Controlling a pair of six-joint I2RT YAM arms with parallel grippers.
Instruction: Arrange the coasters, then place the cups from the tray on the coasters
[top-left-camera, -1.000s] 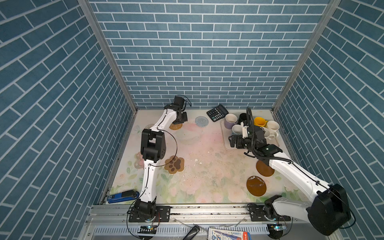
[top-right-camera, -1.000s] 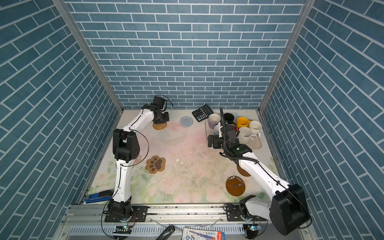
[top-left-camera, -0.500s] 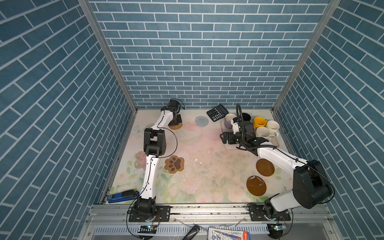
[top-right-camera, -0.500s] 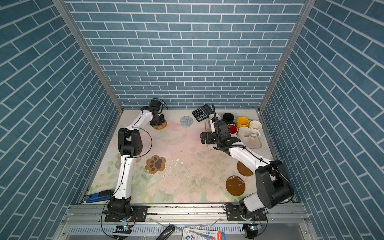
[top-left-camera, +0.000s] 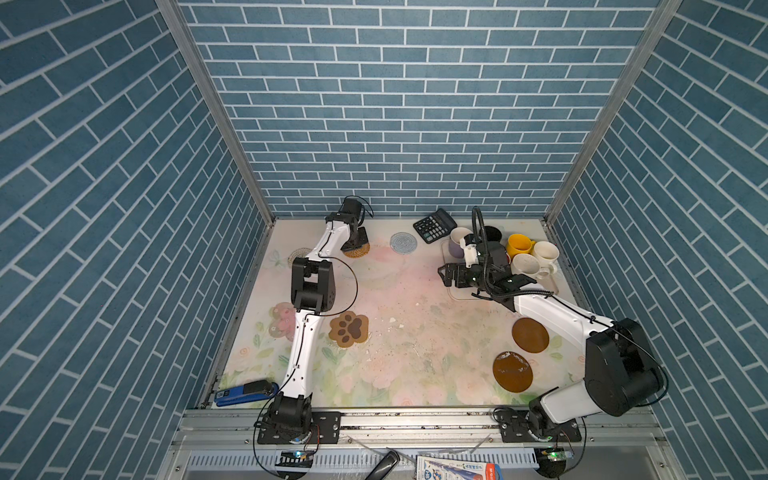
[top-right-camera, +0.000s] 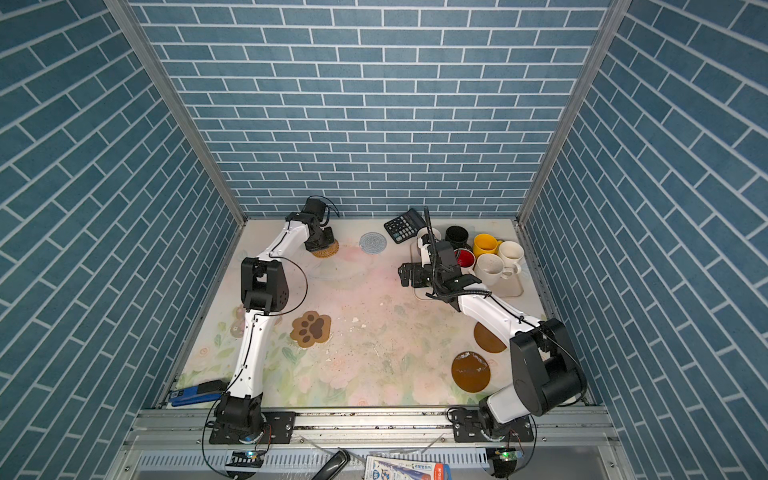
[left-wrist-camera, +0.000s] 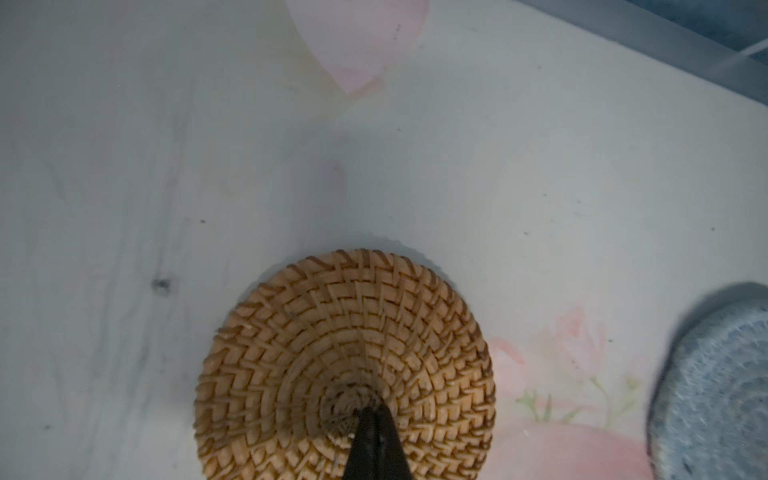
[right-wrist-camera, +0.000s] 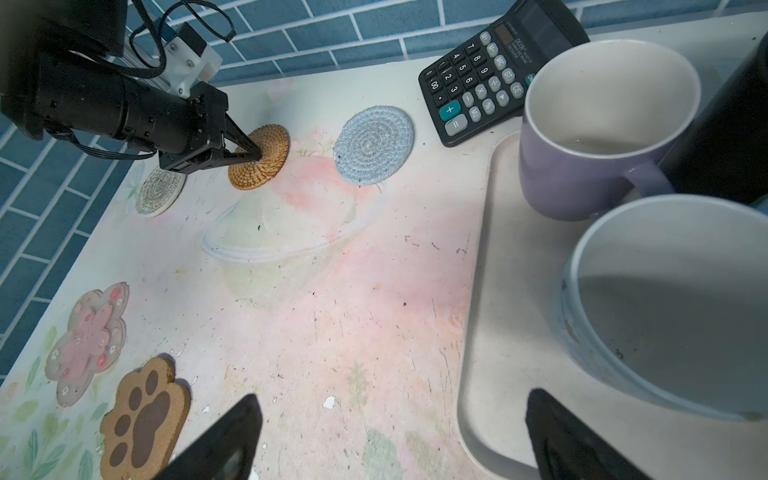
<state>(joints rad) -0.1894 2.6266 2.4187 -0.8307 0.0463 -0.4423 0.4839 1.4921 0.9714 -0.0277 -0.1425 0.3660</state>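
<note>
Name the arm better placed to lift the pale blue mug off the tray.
Right. The right gripper is open at the edge of the tray, beside the pale blue mug. The left gripper is shut, tips on the woven coaster, far from the tray.

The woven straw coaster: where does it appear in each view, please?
In a top view: woven straw coaster, back left, near the wall.
In a top view: woven straw coaster, same place.
Left wrist: woven straw coaster under the shut left gripper.
Right wrist: woven straw coaster between lacy coaster and blue-grey coaster.
Shared landmark: blue-grey coaster, in all four.
</note>
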